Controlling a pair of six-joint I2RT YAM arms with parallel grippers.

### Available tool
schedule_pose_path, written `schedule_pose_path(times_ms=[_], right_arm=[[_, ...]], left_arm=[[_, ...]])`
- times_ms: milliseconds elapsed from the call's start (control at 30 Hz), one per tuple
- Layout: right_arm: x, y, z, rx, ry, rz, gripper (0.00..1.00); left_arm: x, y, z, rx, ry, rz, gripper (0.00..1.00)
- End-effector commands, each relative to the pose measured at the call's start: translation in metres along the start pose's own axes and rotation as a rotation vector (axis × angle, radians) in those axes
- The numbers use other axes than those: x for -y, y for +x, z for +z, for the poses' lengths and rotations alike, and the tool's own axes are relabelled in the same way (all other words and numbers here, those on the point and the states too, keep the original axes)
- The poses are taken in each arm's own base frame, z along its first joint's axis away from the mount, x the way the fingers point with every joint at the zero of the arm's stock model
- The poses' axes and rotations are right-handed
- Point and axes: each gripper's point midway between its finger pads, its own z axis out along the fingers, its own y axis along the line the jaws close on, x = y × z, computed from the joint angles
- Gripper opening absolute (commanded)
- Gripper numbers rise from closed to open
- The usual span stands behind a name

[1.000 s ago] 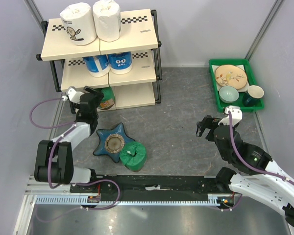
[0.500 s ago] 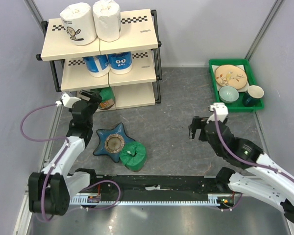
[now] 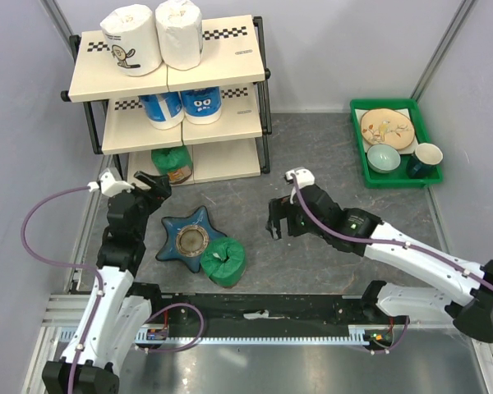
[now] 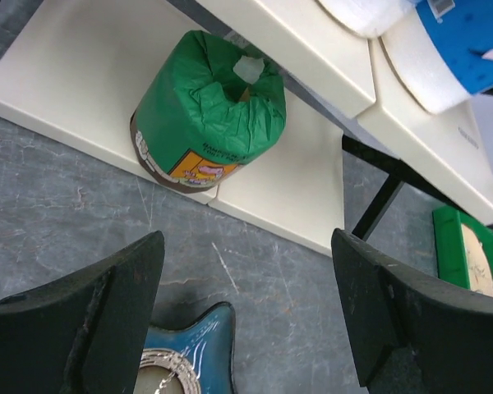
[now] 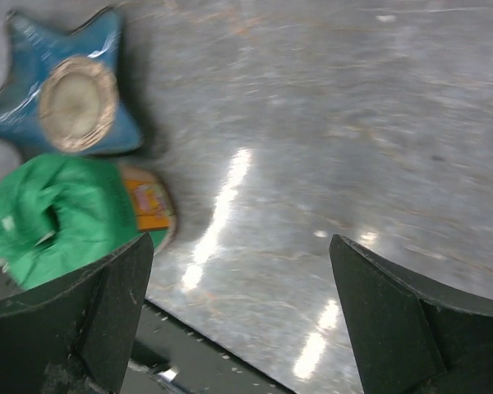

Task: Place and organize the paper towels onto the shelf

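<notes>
The shelf [image 3: 222, 49] stands at the back left. Two white paper towels [image 3: 131, 39] [image 3: 179, 33] sit on its top tier and two blue ones [image 3: 162, 109] [image 3: 201, 104] on the middle tier. One green roll [image 3: 172, 162] stands on the bottom tier, also in the left wrist view [image 4: 209, 111]. A second green roll [image 3: 223, 261] lies on the floor, also in the right wrist view [image 5: 57, 213]. My left gripper [image 3: 148, 182] [image 4: 246, 271] is open and empty just in front of the shelf. My right gripper [image 3: 281, 220] [image 5: 242, 271] is open and empty, right of the floor roll.
A blue star-shaped dish [image 3: 187, 238] lies on the floor touching the green floor roll, and shows in both wrist views [image 4: 181, 361] [image 5: 70, 94]. A green tray [image 3: 357, 123] with dishes sits at the back right. The black rail [image 3: 263, 312] runs along the near edge.
My left gripper has drawn back from the green roll on the bottom tier toward the near side. My right arm has swung left toward the middle of the floor.
</notes>
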Motion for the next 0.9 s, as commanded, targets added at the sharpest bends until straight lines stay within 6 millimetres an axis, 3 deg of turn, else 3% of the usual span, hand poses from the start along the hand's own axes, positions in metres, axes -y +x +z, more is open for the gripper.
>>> schedule_pose_path(times_ms=[0,200,300,600,867], right_arm=[[-0.064,0.000,0.001,-0.018,-0.184,-0.027,0.97],[-0.110,0.023,0.008,-0.070,-0.232,-0.088,0.98],[-0.120,0.032,0.015,-0.084,-0.225,-0.109,0.98],[-0.141,0.042,0.040,-0.126,-0.207,-0.150,0.98],[-0.138,0.061,0.064,-0.179,-0.154,-0.172,0.96]], left_arm=[[-0.009,0.016,-0.009,-0.065,0.007,0.084,0.89],[-0.007,0.023,-0.008,-0.100,0.021,0.092,0.89],[-0.008,0.025,-0.007,-0.109,0.020,0.098,0.89],[-0.010,0.025,-0.009,-0.105,0.016,0.110,0.89],[-0.006,0.027,-0.007,-0.111,0.041,0.114,0.89]])
